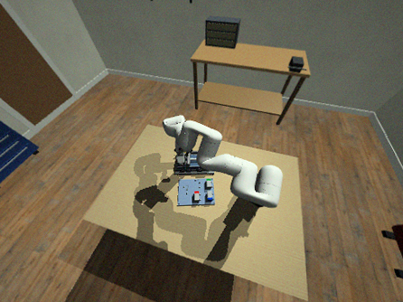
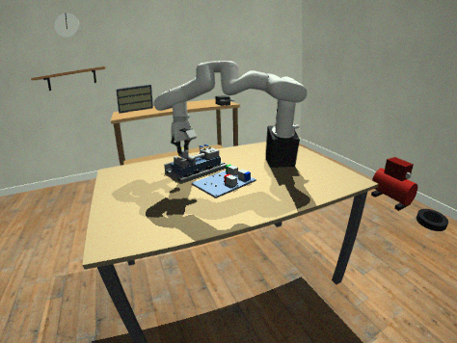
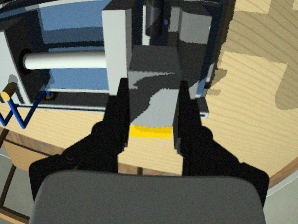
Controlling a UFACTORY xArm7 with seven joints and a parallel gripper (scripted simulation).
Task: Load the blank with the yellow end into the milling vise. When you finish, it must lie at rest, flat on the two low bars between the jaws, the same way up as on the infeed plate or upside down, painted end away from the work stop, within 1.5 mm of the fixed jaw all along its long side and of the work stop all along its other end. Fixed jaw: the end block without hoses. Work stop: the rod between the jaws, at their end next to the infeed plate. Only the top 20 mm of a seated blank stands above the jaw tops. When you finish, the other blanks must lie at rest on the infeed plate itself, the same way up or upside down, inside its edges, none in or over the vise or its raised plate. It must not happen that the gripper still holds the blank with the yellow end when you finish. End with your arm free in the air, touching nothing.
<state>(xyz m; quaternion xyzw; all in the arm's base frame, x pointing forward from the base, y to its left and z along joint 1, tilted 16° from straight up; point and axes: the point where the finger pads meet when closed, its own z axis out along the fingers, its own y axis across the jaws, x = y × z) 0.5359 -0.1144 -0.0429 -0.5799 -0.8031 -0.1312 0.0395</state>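
Observation:
My gripper [image 3: 152, 94] is shut on the grey blank with the yellow end [image 3: 153, 92]; the yellow end points toward the camera. In the wrist view the blank hangs over the gap of the milling vise [image 3: 127, 36], between a pale jaw block [image 3: 115, 46] on the left and a grey jaw [image 3: 196, 46] on the right. A dark rod [image 3: 154, 10] stands at the far end of the gap. In the top and exterior views the gripper [image 2: 182, 146] is low over the vise [image 2: 193, 164]. I cannot tell whether the blank touches the bars.
The blue infeed plate [image 2: 224, 182] lies beside the vise and holds blanks with a red [image 2: 230, 180], a green [image 2: 232, 169] and a blue end [image 2: 245, 175]. A white cylinder [image 3: 63, 60] and blue hoses [image 3: 16, 112] sit left of the vise. The arm's black base [image 2: 282, 150] stands behind.

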